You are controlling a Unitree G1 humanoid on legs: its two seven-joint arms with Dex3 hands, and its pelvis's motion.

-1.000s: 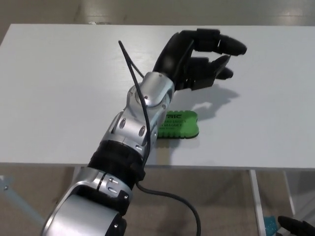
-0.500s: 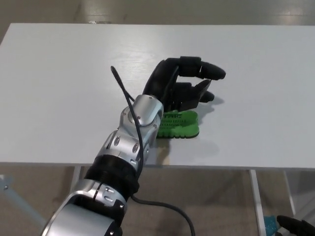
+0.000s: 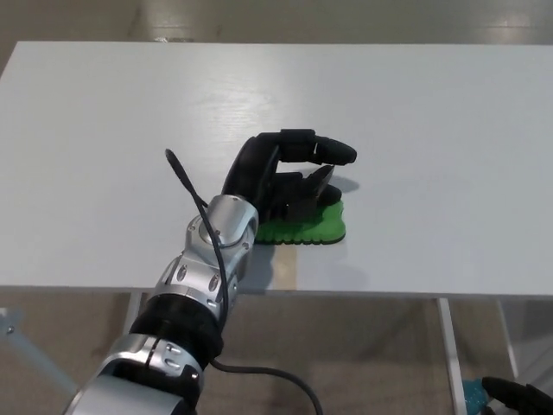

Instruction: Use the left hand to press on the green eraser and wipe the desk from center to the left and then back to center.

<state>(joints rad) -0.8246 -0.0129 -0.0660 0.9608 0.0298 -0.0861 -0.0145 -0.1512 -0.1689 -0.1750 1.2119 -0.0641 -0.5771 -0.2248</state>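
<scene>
Your left robot hand (image 3: 281, 177) sits over the green eraser (image 3: 304, 226), lower fingers (image 3: 309, 193) touching its top, upper fingers spread above, gripping nothing. The eraser lies flat on the white table (image 3: 432, 130), near the front edge at about the middle. Your right robot hand is just visible at the bottom-right corner.
</scene>
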